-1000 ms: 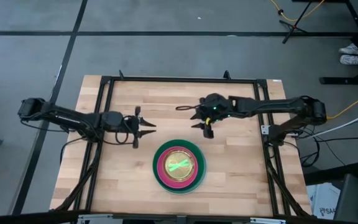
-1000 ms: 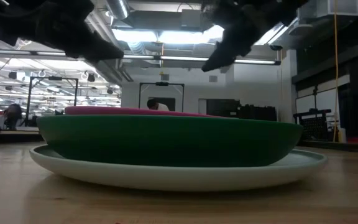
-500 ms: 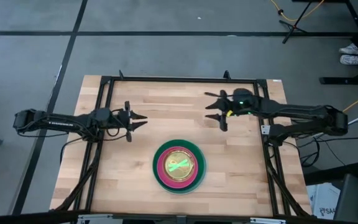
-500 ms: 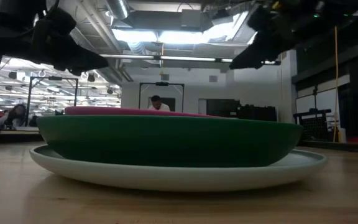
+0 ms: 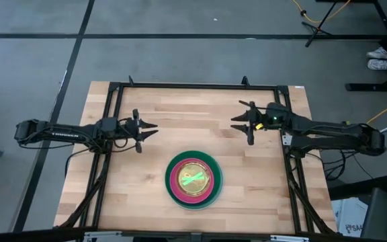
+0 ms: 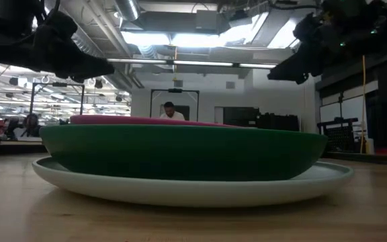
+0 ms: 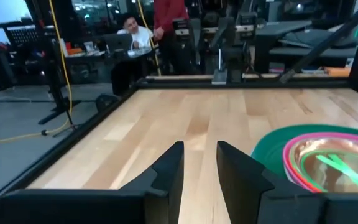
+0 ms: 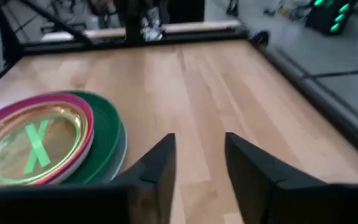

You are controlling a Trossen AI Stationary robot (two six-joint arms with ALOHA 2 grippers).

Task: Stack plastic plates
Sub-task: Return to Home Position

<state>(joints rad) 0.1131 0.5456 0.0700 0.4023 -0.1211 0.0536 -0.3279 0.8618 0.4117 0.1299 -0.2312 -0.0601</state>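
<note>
The plastic plates stand in one stack (image 5: 193, 179) on the wooden table, near its front middle: a light-blue plate (image 6: 193, 188) at the bottom on the table, a dark-green one (image 6: 180, 151) on it, magenta (image 6: 140, 120) above, and translucent small plates with a lime-green cross (image 8: 37, 147) on top. My left gripper (image 5: 154, 127) is open and empty, left of and beyond the stack. My right gripper (image 5: 234, 125) is open and empty, right of and beyond it.
A black metal frame (image 5: 193, 86) runs along the table's far edge and both sides. Bare wood lies all round the stack. People sit and stand in the room beyond the table (image 7: 129, 28).
My right gripper has drawn back from near the stack toward the table's far right, and has turned so that its fingers point left. My left gripper has drawn back a little toward the left and far edge. The stack has kept still.
</note>
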